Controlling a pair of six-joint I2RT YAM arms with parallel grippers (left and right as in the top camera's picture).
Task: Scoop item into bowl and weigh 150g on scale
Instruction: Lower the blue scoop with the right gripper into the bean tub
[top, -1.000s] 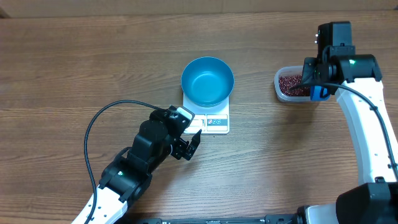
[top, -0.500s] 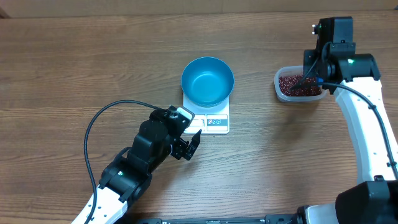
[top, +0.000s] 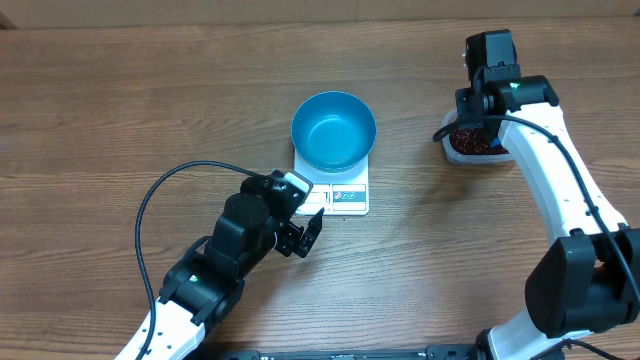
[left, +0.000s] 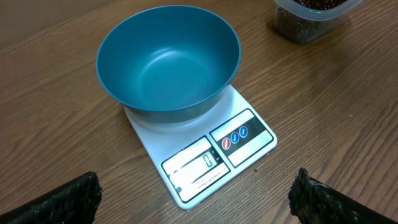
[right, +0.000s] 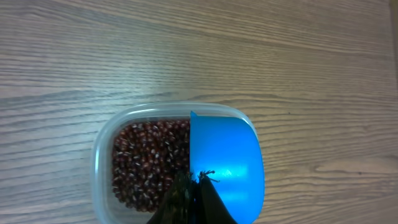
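right gripper (right: 189, 196) clamped on blue scoop (right: 227, 162), over the tub (right: 101, 152) of beans (right: 146, 162), well right of the scale (left: 250, 113). left gripper (top: 302, 236) wide open, empty, near the scale's display edge. bowl (left: 168, 68) on the scale, empty. Risk: tilted carry drops beans short of the scale; overfull scoop overshoots. Beans: tiny, glossy, red-brown, loose, probably roll easily.

Left gripper (top: 306, 234) lower centre-left, jaws wide apart. Right arm (top: 545, 170) extended to upper right, right gripper (right: 191, 190) clamped on blue scoop (right: 227, 162).
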